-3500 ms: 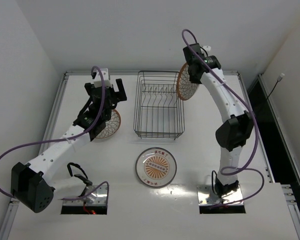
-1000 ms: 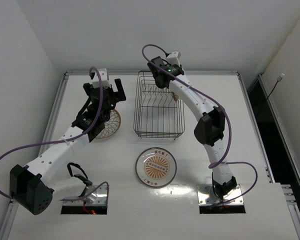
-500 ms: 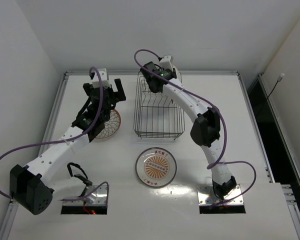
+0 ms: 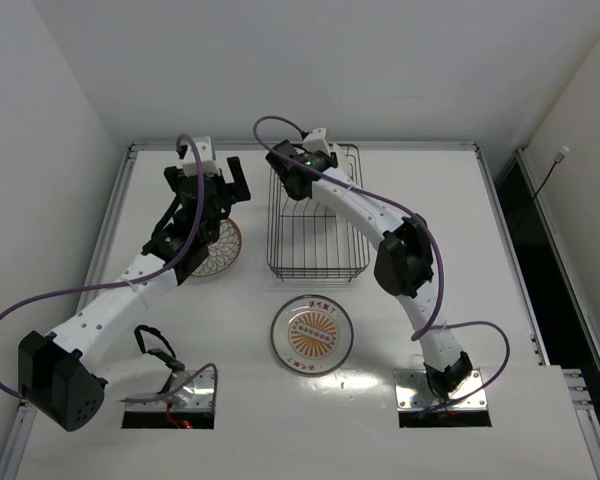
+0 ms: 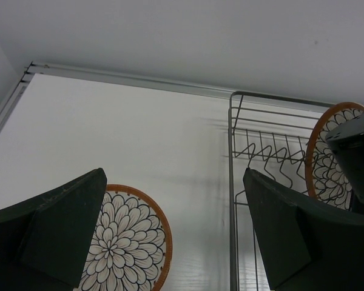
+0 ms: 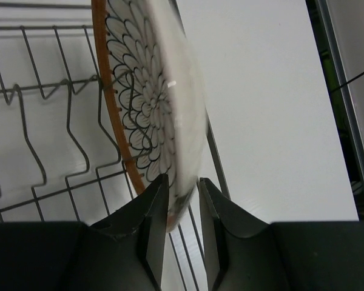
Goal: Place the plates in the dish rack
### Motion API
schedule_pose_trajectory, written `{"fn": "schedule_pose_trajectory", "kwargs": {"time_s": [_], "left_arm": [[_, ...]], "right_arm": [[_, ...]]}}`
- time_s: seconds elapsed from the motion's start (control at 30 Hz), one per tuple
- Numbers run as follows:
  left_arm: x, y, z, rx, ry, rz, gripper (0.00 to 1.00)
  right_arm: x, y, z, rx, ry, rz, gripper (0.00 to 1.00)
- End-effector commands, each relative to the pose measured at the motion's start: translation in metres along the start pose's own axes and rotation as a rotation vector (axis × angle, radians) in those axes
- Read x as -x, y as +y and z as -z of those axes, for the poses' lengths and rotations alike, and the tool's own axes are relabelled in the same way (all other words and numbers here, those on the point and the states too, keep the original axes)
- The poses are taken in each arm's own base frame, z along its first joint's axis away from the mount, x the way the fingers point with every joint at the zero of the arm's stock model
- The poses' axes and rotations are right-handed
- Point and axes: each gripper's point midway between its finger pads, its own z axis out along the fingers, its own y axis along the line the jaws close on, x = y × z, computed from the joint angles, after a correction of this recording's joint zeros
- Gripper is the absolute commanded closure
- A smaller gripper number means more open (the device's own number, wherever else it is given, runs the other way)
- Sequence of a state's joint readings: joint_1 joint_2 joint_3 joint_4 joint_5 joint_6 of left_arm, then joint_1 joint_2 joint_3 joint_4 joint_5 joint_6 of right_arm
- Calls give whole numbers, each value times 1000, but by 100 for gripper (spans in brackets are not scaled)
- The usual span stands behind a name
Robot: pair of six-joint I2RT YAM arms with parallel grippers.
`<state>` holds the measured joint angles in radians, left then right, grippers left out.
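Top external view: you are looking at a white bench (image 4: 450, 230) that is sitting between plain white walls (image 4: 280, 70) at the back and left, with a dark gap (image 4: 560, 280) running beyond its right edge. The black wire rack (image 4: 316, 271) is standing in the middle of the far half. Your right arm is reaching over it, and the right fingers (image 6: 159, 209) are letting go of the rim of an orange-rimmed petal plate (image 6: 147, 103). It is standing on edge between the rack's wires, near the far right corner. The left fingers (image 5: 282, 233) are spread wide, gripping nothing. They are hovering over a second petal plate (image 4: 228, 248), which is lying flat on the bench just left of the rack. A white sunburst plate (image 4: 312, 333) is lying flat nearer the front, apart from the rack. Purple cables (image 4: 40, 305) are looping off both arms.
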<state>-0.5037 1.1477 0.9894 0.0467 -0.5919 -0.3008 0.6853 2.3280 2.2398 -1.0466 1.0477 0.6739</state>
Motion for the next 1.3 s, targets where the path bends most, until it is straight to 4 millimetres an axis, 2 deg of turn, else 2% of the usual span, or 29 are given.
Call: {"fn": "schedule_pose_trajectory", "kwargs": {"time_s": [0.0,0.1,0.2,0.33,0.47,0.5,0.57,0.6,0.63,0.7,0.73,0.77,0.8,0.83,0.87,0.9,0.93,0.97,1.0,1.03,1.07,1.1,1.13,1.17,1.2,1.27], "left_arm": [[19,-2,5,-7,-62,55,5],[19,-2,5,-7,-62,55,5],[20,0,5,2,-64,56,5],[20,0,5,2,-64,47,5],[20,2,5,12,-66,38,5],[20,2,5,12,-66,38,5],[20,2,5,12,-66,38,5],[20,3,5,12,-66,28,5],[20,4,5,21,-67,29,5],[20,6,5,30,-69,20,5],[21,8,5,42,-71,20,5],[21,9,5,42,-71,20,5],[21,9,5,43,-71,11,5],[21,9,5,43,-71,11,5],[23,8,5,41,-78,16,5],[22,7,5,31,-76,7,5],[19,6,3,32,-69,1,5],[19,6,3,32,-69,1,5],[14,5,0,35,-58,-7,5],[10,5,-2,36,-49,-13,5],[10,5,-2,36,-49,-13,5],[10,5,-2,36,-49,-13,5],[7,4,-4,38,-42,-18,5],[7,4,-4,38,-42,-18,5],[3,3,-6,40,-32,-25,5],[-1,3,-8,41,-25,-31,5]], "right_arm": [[0,2,2,19,6,-47,76],[-5,0,-1,27,26,-55,72],[0,-2,4,51,28,-59,65],[24,-11,18,96,-13,-100,59],[50,-21,39,189,-52,-138,54],[63,-29,51,225,-72,-164,54],[63,-27,62,305,-60,-151,52],[72,-37,75,345,-79,-176,52],[73,-34,84,409,-72,-185,52],[62,-35,94,477,-46,-174,52],[69,-53,108,507,-71,-192,51],[44,-54,104,504,-27,-173,49],[32,-51,113,574,-6,-168,47],[-10,-46,107,595,63,-121,0],[3,-63,126,673,-1,-212,0],[-10,-60,138,760,16,-222,0],[-50,-59,128,765,80,-214,0],[-52,-61,135,806,57,-256,0],[-50,-78,153,867,19,-309,0],[-77,-77,151,881,65,-328,0],[-83,-83,153,896,67,-358,0],[-108,-83,152,908,103,-358,0],[-106,-93,165,956,76,-410,0],[-112,-94,171,991,86,-428,0],[-134,-93,167,986,126,-430,0],[-143,-102,176,1027,125,-502,0]]}}
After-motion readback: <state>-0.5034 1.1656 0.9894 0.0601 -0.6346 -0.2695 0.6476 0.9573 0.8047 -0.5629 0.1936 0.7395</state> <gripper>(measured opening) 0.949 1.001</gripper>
